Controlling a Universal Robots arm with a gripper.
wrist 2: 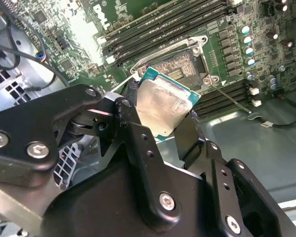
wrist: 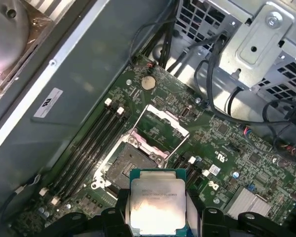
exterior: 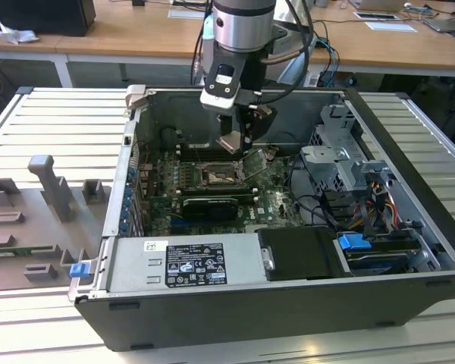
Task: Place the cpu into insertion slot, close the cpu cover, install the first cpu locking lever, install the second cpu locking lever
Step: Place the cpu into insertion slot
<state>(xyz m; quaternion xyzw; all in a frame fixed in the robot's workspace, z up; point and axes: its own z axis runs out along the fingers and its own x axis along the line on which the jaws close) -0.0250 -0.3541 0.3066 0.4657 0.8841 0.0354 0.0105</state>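
Observation:
My gripper hangs inside the open computer case, shut on the cpu, which it holds by two opposite edges. In both wrist views the cpu shows its pale silver top, tilted, between the black fingers. It is above the motherboard and apart from it. The insertion slot lies uncovered just past the cpu. The cpu cover stands swung up on its hinge at the slot's far edge. A thin lever rod sticks out beside the slot.
Long black memory slots run along both sides of the socket. A metal drive cage and cable bundles fill the case at the exterior view's right. A power supply sits along the front wall. Grey fixtures stand on the table outside.

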